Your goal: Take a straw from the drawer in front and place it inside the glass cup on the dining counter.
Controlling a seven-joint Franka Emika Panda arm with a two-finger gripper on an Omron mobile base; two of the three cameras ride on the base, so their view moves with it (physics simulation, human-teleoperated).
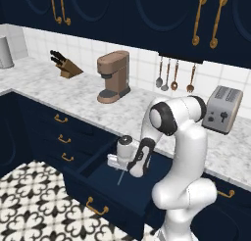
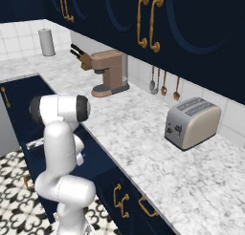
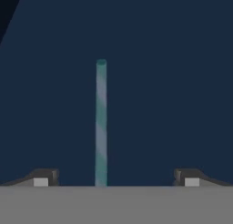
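Observation:
The wide navy drawer [image 1: 100, 198] stands pulled out below the marble worktop, its dark blue inside showing. The straw [image 1: 119, 177], a thin pale stick, lies on the drawer floor. My gripper [image 1: 116, 162] hangs just above it, pointing down into the drawer. In the hand view the straw [image 3: 100, 123] runs straight up from the bottom edge, slightly left of midway between the fingertips [image 3: 43, 178]. My gripper [image 3: 116, 180] is open and touches nothing. The glass cup and the dining counter are out of view.
On the marble worktop [image 1: 93, 110] behind the drawer stand a brown coffee machine [image 1: 112, 76], a knife block [image 1: 66, 66] and a toaster [image 1: 223, 109]. Utensils [image 1: 174, 76] hang on the tiled wall. Narrow stacked drawers [image 1: 61, 137] lie to the left, above patterned floor [image 1: 39, 205].

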